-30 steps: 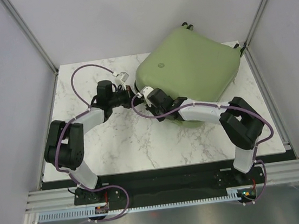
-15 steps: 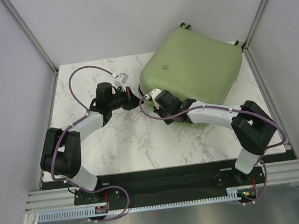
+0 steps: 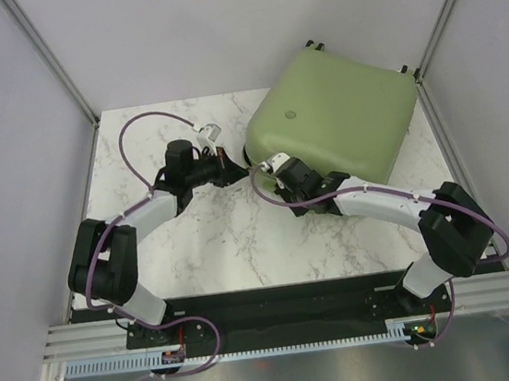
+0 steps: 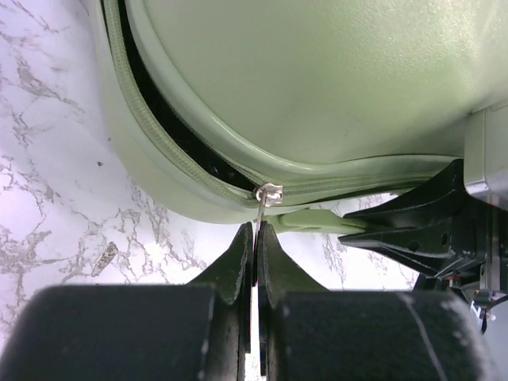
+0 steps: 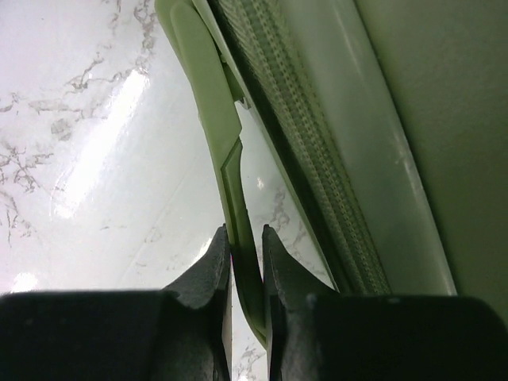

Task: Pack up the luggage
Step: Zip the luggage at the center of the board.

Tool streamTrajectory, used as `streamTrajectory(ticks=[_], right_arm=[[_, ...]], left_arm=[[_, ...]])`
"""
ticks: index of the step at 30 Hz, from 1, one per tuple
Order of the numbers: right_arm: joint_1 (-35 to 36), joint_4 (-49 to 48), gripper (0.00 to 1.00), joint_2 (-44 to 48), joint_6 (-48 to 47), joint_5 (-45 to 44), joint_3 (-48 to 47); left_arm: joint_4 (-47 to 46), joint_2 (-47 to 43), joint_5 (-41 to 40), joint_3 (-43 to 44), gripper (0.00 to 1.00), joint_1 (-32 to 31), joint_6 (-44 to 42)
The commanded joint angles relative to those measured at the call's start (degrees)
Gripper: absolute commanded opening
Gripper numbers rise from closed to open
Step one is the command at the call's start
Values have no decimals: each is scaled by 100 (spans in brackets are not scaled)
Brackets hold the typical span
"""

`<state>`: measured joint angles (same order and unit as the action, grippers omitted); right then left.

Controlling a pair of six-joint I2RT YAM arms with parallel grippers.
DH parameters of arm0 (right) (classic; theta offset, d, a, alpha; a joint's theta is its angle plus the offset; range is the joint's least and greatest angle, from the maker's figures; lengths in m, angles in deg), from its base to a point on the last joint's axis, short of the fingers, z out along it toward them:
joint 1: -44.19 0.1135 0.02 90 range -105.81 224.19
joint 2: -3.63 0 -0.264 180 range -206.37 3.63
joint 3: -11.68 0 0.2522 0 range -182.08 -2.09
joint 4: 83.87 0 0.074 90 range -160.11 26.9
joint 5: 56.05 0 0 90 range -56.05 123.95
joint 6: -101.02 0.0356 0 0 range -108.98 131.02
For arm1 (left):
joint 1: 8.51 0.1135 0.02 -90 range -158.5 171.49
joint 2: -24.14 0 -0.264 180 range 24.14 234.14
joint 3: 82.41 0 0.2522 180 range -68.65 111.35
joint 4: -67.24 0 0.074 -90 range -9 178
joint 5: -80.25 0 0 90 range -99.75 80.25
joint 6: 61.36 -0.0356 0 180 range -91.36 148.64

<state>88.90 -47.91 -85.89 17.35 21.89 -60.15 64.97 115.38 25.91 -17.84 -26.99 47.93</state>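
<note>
The luggage [image 3: 339, 120], a large light sage-green hard-shell suitcase with rounded corners, lies flat on the white marble-patterned counter [image 3: 205, 243] in the upper right of the overhead frame, with its two shells folded together, so by the look of it any loading is finished and the job is now down to closing it. Both arms meet at its corner nearest the middle of that frame. The left hand [image 4: 255, 230] is pinched narrow on the small silver metal zipper pull [image 4: 261, 210], which hangs from the slider [image 4: 268, 193] on the seam. In the left wrist view a dark gap [image 4: 171, 127] runs from the slider toward the upper left of the frame, so that stretch is unzipped; to the right of the slider the green zip band looks joined. The right hand [image 5: 244, 234] is closed on a pale green flat strap [image 5: 210, 103] just beside the seam, pulling the case toward the right of the overhead frame. I judge the zipping part done, with the open run around the corner left; how far the gap goes beyond the frame cannot be told.
</note>
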Motion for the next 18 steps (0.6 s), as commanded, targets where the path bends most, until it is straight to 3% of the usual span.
streamTrajectory(ticks=[1, 18], right_arm=[[-375, 2051, 0, 803, 1405, -1361, 269], [-516, 2728, 0, 1498, 2513, -1370, 542]], left_arm=[[-295, -133, -1597, 122, 2, 424, -145], [-348, 227, -2343, 641, 2, 424, -215]])
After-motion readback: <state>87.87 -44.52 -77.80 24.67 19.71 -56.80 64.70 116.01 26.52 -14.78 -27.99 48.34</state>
